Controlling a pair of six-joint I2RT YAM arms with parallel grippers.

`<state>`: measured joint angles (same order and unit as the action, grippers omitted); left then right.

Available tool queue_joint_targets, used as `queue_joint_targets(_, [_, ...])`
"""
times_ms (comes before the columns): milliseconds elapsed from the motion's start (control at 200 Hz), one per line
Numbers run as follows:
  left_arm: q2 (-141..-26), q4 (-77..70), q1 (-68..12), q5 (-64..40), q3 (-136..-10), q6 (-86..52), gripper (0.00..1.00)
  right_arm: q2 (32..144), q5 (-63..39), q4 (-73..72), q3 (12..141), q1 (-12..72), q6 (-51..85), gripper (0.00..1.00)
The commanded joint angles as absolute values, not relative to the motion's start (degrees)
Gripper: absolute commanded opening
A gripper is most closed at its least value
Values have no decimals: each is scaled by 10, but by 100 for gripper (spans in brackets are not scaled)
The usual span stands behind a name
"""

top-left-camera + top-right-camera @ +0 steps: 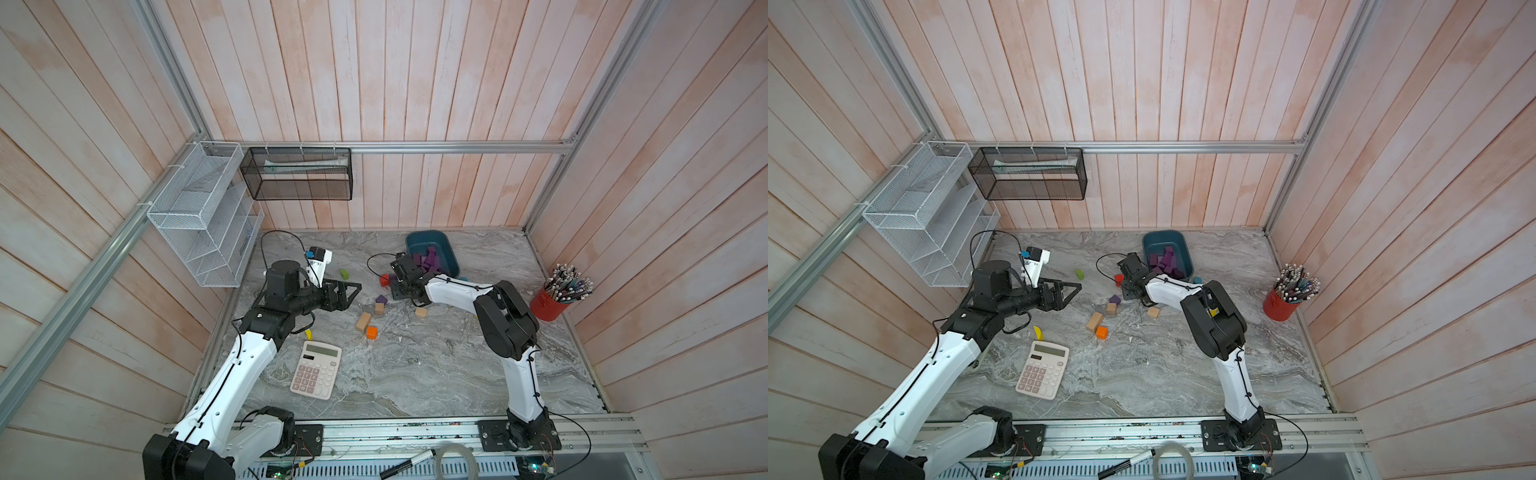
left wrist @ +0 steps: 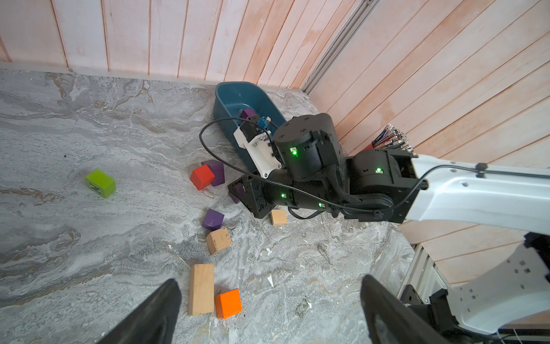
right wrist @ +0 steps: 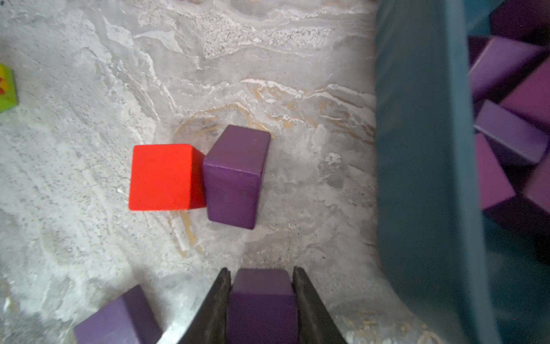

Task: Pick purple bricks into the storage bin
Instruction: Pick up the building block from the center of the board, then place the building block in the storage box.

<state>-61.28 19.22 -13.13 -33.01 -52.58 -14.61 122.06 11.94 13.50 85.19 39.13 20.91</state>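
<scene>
My right gripper (image 3: 262,272) is shut on a purple brick (image 3: 262,300) low over the marble table, just beside the teal storage bin (image 3: 422,149). Several purple bricks (image 3: 506,65) lie inside the bin (image 1: 424,243). Two more purple bricks lie ahead of that gripper, one (image 3: 235,178) touching a red cube and one (image 3: 119,315) at the picture's edge. Over the table's left part my left gripper (image 2: 270,280) hangs open and holds nothing.
A red cube (image 3: 163,177), a green block (image 2: 101,182), three tan blocks (image 2: 201,289) and an orange cube (image 2: 228,303) lie loose. A calculator (image 1: 316,370) sits front left, and a red cup of pens (image 1: 548,305) stands at the right wall.
</scene>
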Motion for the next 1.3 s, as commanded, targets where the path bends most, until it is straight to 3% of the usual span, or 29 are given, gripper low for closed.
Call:
queue_joint_targets(0, [-612,189,-127,-337,-521,-148,95,1219,123,153,871,401,204,29])
queue_joint_targets(535, [-612,190,-126,-337,-522,-152,95,1109,93,163,878,408,210,28])
queue_joint_targets(855, [-611,191,-125,-338,-521,-152,95,1058,133,160,894,406,190,29])
queue_joint_targets(1295, [-610,191,-125,-338,-521,-153,95,1047,139,170,936,349,171,29])
